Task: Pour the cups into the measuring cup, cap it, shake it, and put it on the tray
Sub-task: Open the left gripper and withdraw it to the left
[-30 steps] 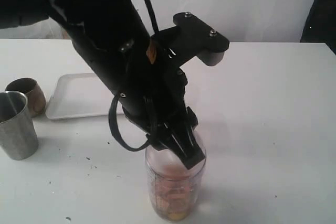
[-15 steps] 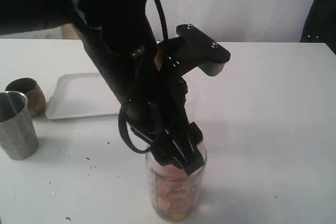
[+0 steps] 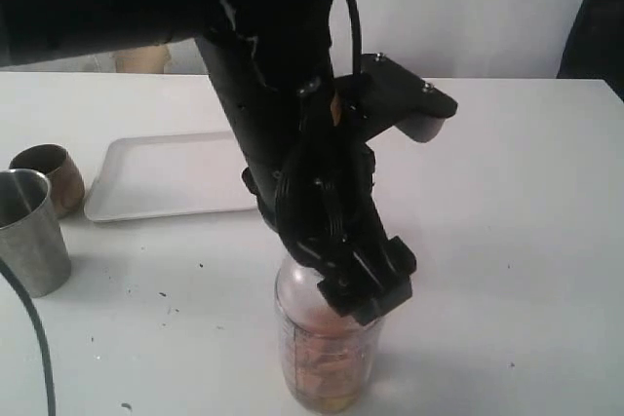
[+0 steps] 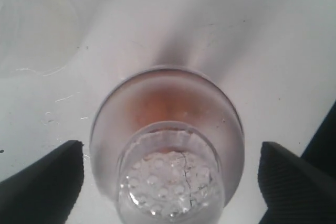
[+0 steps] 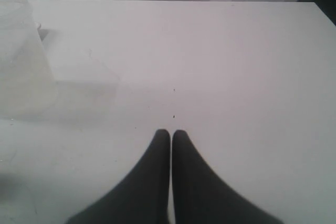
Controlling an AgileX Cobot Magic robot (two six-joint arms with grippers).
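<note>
Left wrist view: the left gripper (image 4: 170, 153) is held wide around, not touching, the measuring cup (image 4: 165, 103), stood on the table (image 3: 507, 241) apart from the tray (image 3: 146, 182), and its contents could be spilled in shaking if the lid (image 4: 168, 177) is loosely seated.

**Tabletop count: four vessels, one lid, one tray, two grippers**

One clear measuring cup (image 3: 327, 358) stands by the near edge of the tabletop (image 3: 507, 192), and one clear dome lid (image 4: 170, 174) sits on it. One steel tumbler (image 3: 31, 231) and one brown cup (image 3: 54, 172) stand at the left edge, making two cups there. One frosted tumbler (image 5: 21, 61) shows in both wrist views. One white tray (image 3: 156, 177) lies beside the brown cup. The grippers number two: the left gripper (image 3: 366, 294) and the right gripper (image 5: 171, 135).
</note>
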